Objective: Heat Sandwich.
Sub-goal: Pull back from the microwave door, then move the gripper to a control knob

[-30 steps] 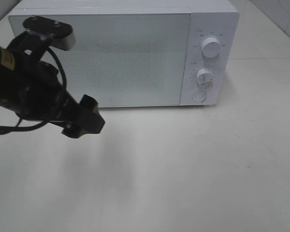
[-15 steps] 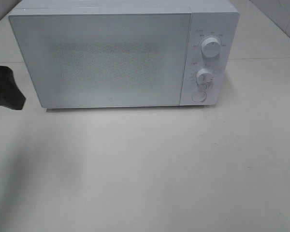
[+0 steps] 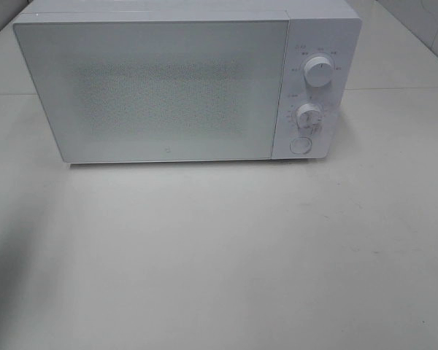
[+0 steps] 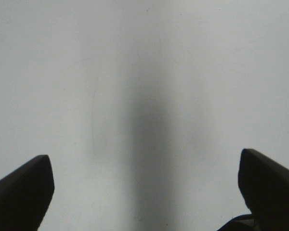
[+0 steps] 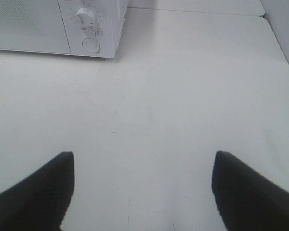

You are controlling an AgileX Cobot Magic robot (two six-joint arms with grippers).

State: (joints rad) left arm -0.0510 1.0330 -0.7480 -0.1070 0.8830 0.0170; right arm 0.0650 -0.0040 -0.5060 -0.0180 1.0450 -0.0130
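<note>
**Two empty tools wait before a shut microwave, the sandwich out of sight**

Nearest, the left tool (image 4: 144, 156) hangs with its black jaws spread wide over the bare pale counter (image 4: 144, 57), nothing between them. The right tool (image 5: 143, 154) is likewise parted and empty. Well ahead of the right tool's tips stands the white box-shaped microwave oven (image 5: 53, 24), its speckled door (image 3: 160, 87) closed. The sandwich shows in no view, and whether it lies behind that door cannot be told. Two risks stand out. A push on the round release button (image 3: 301, 145) could slide the oven back across the smooth counter. A wide-set jaw could also nudge the lower white dial (image 3: 308, 117) just above the button and upset the setting. Print ringing the upper white dial (image 3: 318, 73) and the lower one is too small to read, and no brand is legible.
</note>
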